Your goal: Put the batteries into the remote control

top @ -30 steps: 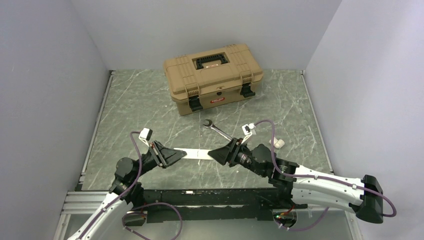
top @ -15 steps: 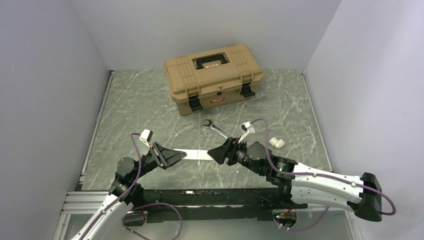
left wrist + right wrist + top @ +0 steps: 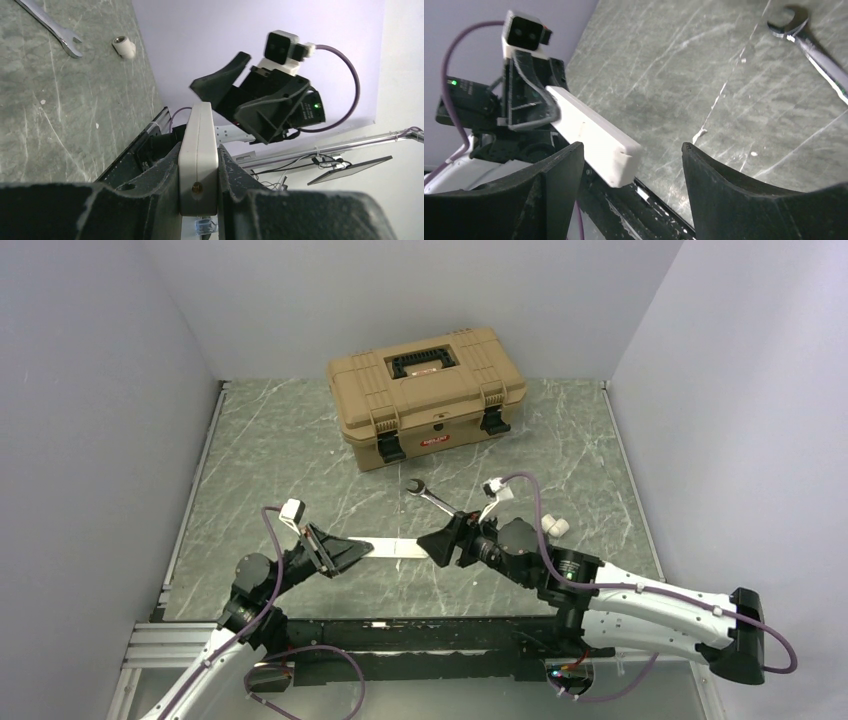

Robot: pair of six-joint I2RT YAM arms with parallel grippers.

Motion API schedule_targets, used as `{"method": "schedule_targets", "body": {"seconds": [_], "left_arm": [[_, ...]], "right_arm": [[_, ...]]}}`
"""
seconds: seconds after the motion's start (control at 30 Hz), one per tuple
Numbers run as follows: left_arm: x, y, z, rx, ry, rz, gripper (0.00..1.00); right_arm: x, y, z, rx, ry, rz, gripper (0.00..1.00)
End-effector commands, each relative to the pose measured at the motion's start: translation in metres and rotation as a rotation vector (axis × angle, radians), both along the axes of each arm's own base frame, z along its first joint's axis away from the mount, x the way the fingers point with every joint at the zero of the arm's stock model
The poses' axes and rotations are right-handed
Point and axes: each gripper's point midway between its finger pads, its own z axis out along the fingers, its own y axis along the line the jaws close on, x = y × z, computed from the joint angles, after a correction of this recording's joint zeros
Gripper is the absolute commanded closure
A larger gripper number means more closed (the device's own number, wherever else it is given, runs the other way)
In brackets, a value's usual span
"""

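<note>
A tan toolbox (image 3: 427,393) with a black handle and two black latches is seen shut, set at the far middle of the grey-green marbled table (image 3: 280,460). A steel wrench (image 3: 431,497) is laid flat just in front of the toolbox, its open end turned toward it

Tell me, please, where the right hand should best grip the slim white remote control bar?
Its free end, approached lengthwise from opposite the left hand, which clamps the other end of the slim white remote control bar. That end juts free, and the open right hand straddles it, so closing across the narrow width should hold.
</note>
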Motion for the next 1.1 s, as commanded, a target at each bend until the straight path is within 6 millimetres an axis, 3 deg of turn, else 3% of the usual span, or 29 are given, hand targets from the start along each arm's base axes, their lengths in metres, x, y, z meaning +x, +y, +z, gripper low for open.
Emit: {"method": "schedule_targets", "body": {"seconds": [0.0,0.17,0.37,0.47,0.67,0.8,1.07], "left_arm": [[0.010,0.001,-0.033,0.024,0.073,0.039,1.00],[0.024,0.007,-0.029,0.034,0.140,0.124,1.00],[0.037,0.024,-0.006,0.053,0.154,0.263,1.00],[0.040,0.031,-0.001,0.053,0.164,0.311,1.00],[0.042,0.035,0.005,0.045,0.167,0.338,1.00],[0.041,0.035,0.008,0.046,0.164,0.336,1.00],[0.038,0.036,0.011,0.041,0.159,0.333,1.00]], "right_arm": [[0.012,-0.012,0.055,0.026,-0.145,-0.045,0.26],[0.029,-0.021,0.067,-0.069,-0.250,-0.108,0.27],[0.049,-0.018,0.069,-0.161,-0.310,-0.206,0.29],[0.052,-0.010,0.068,-0.173,-0.317,-0.251,0.31],[0.055,0.009,0.046,-0.170,-0.257,-0.310,0.33],[0.055,0.023,0.044,-0.087,-0.247,-0.303,0.33],[0.053,0.040,0.037,-0.088,-0.248,-0.253,0.40]]}}
